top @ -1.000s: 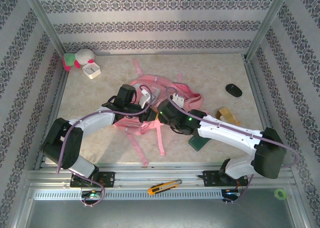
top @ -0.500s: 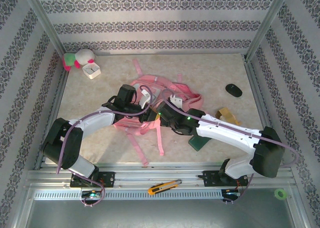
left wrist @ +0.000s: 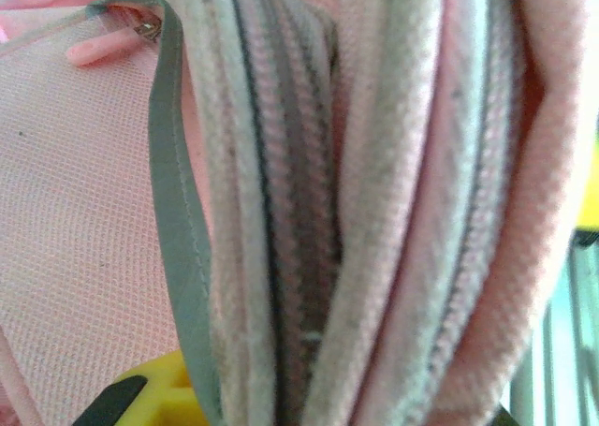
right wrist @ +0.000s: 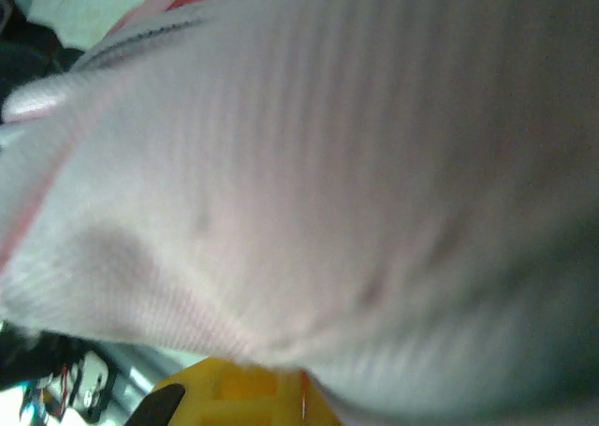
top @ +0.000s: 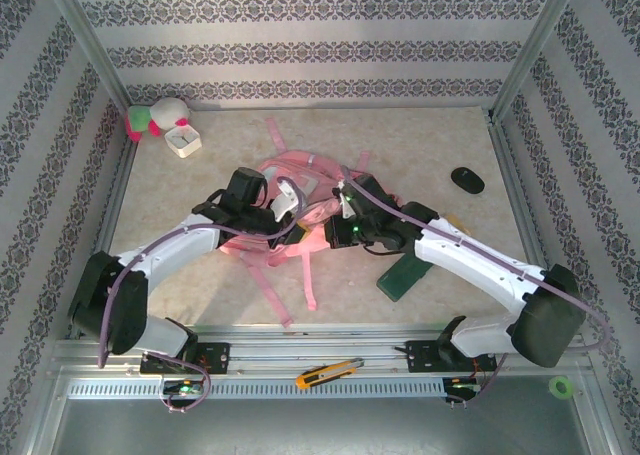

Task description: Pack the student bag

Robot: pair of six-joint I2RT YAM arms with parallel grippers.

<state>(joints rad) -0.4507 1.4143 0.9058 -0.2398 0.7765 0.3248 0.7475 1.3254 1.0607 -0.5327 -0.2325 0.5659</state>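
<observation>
Bag (top: pixel 318 175) lies between the arms, touching both: left end effector (top: pixel 288 207) pinches its zipper edge, nearly closed; right end effector (top: pixel 335 230) is fully closed, pressed into fabric.

The left arm (top: pixel 165 250) and right arm (top: pixel 470 260) have white links between black joints, with purple cables looping along them. Black bases are bolted to the aluminium rail (top: pixel 300 347); beyond it, a green light glows on the right wrist.
</observation>
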